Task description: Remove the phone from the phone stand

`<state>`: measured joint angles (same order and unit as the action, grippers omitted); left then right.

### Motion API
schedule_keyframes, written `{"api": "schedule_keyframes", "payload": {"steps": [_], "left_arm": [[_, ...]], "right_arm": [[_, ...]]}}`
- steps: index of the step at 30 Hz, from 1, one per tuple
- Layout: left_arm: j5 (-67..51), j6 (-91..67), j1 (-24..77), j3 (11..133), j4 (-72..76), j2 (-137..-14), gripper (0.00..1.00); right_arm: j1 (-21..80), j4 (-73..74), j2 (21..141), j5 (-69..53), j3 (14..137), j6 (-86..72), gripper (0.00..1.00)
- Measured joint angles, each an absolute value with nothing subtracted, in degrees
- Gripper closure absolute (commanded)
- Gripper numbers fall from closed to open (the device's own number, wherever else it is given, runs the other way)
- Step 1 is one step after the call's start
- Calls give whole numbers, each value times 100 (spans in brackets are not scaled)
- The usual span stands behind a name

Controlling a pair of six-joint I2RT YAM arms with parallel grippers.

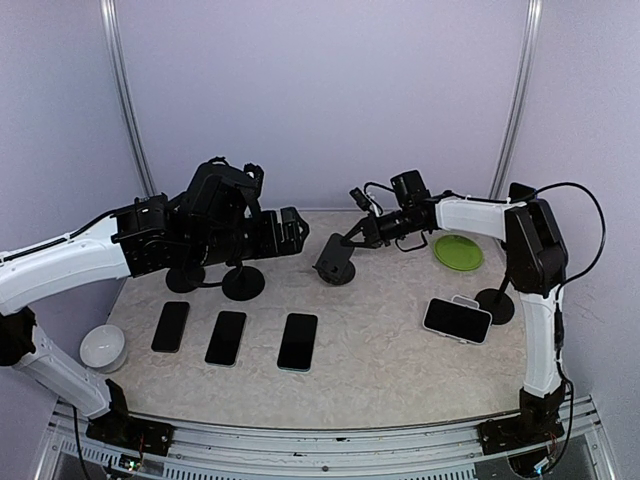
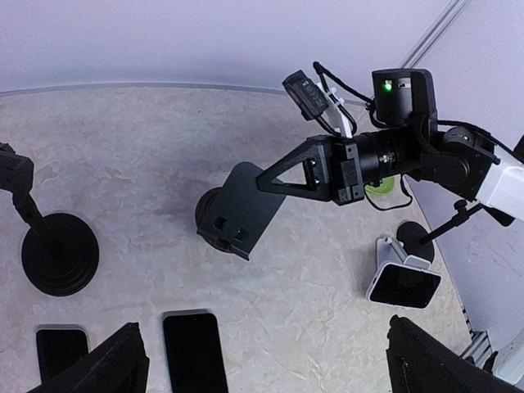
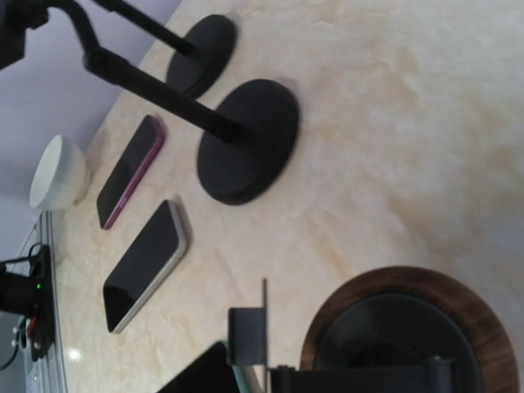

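While your right gripper (image 2: 264,179) has its jaws pressed together, their tip at the upper edge of the tilted plate of an empty stand (image 2: 244,211) mid-counter, the phone (image 1: 457,320) sits propped landscape on the white phone stand (image 2: 389,254) at the right side of the counter (image 1: 380,365), well apart from both grippers. You cannot tell whether that tip touches the plate. Your left gripper (image 1: 293,226) hovers left of the empty stand with its jaws spread wide and nothing between them. A black round-based stand (image 1: 495,306) is just beside the propped phone, with a green plate (image 1: 458,251) behind it. A row of flat phones (image 1: 226,337) lies near the front edge, beside a white bowl (image 1: 103,347).
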<state>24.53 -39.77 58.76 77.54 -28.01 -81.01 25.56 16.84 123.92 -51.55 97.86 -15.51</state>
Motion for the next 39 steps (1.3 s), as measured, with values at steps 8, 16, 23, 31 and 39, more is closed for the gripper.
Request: {"api": "schedule_keyframes", "payload": {"steps": [8, 16, 23, 31, 39], "left_arm": [[2449, -3972, 5826, 7754, -2799, -8101, 1], [2449, -3975, 5806, 7752, -2797, -8101, 1], [2447, -3979, 5778, 7752, -2797, -8101, 1], [2447, -3975, 5752, 7752, -2801, -8101, 1], [2331, -3785, 5465, 7745, -2910, -8099, 1]], "right_arm": [[2969, 2359, 13200, -5190, 11000, -1140, 100], [3065, 2858, 13662, -5253, 11625, -958, 100], [3109, 2950, 14022, -5258, 12145, -965, 100], [3162, 2963, 14212, -5282, 12331, -1142, 58], [3177, 2974, 14175, -5262, 12405, -1190, 26]]}}
